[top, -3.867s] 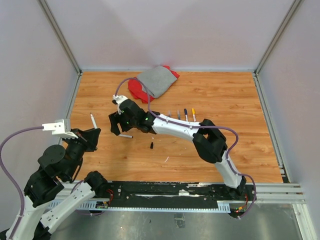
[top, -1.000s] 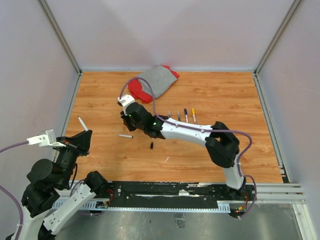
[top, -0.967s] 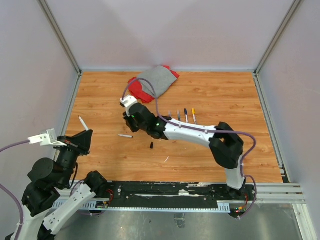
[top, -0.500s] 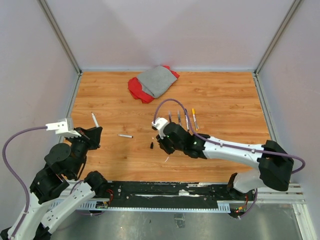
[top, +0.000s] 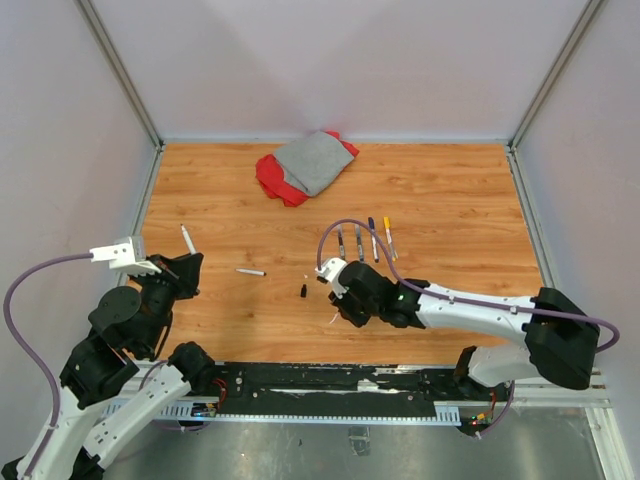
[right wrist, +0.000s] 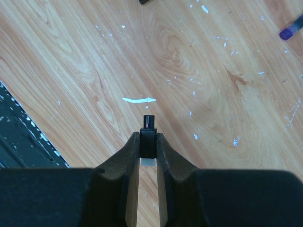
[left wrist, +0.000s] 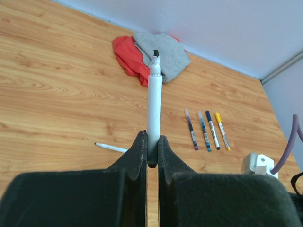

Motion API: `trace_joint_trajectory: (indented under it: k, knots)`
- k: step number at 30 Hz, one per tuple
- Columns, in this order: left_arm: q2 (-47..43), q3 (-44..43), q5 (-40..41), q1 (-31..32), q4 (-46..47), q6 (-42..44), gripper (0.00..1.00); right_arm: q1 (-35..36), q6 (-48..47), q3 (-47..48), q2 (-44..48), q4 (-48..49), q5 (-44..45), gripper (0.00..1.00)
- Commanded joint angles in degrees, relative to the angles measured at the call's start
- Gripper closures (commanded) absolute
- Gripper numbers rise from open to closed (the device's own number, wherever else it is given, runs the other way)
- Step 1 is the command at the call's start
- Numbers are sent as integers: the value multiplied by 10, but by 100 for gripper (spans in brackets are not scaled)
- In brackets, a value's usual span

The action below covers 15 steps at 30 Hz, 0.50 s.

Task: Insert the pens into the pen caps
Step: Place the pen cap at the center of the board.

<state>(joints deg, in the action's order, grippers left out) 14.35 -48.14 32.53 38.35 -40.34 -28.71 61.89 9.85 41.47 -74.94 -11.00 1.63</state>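
Near the left edge of the table, gripped a white pen in the closed left gripper, tip pointing away. Pinched a small black cap in the closed right gripper, over the wood. Noted four pens side by side mid-table, another pen and a loose black cap apart to their left.

Six pens, two loose caps
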Motion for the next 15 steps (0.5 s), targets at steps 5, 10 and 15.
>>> trace_joint_trajectory:
  k: [5, 10, 15]
  knots:
    - [-3, 1, 9, -14, 18, 2, 100, -3, -121, 22, -65, -9, -46, 96]
    - [-3, 1, 10, -22, 18, 1, 100, -3, -190, 48, -110, -16, -65, 93]
    - [0, 1, 2, -22, 21, 7, 100, -4, -215, 61, -146, -20, -76, 79]
